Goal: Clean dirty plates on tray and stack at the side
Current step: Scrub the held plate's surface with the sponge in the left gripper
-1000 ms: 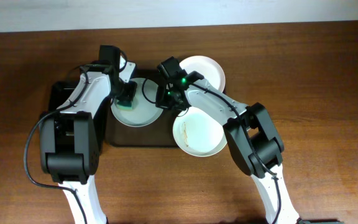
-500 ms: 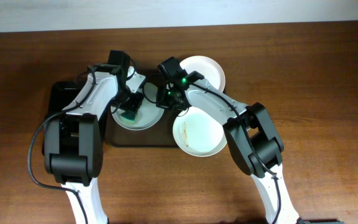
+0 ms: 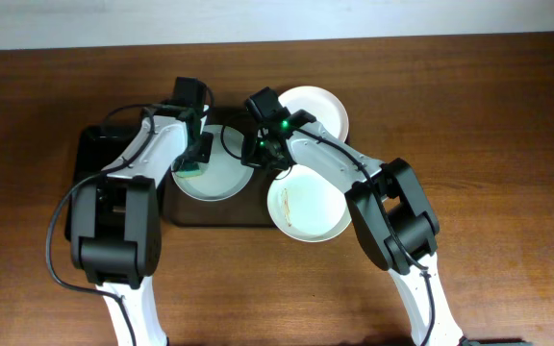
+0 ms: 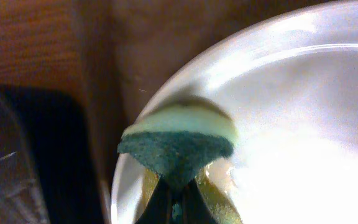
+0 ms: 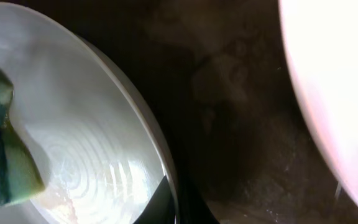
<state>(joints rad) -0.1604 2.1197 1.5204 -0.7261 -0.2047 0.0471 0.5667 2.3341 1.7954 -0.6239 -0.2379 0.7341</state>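
A white plate lies on the dark brown tray. My left gripper is shut on a green-and-yellow sponge and presses it on the plate's left part. My right gripper is shut on that plate's right rim, one finger inside and one outside. The sponge also shows at the left of the right wrist view. A second plate with a thin brown smear lies at the tray's right end. A third plate lies behind it.
A smaller black tray sits left of the brown tray, under my left arm. Bare wooden table spreads to the right and front. A pale wall edge runs along the back.
My left gripper swept the sponge from the plate's left edge toward its middle, then back to the left part. My right gripper has kept its hold on the rim.
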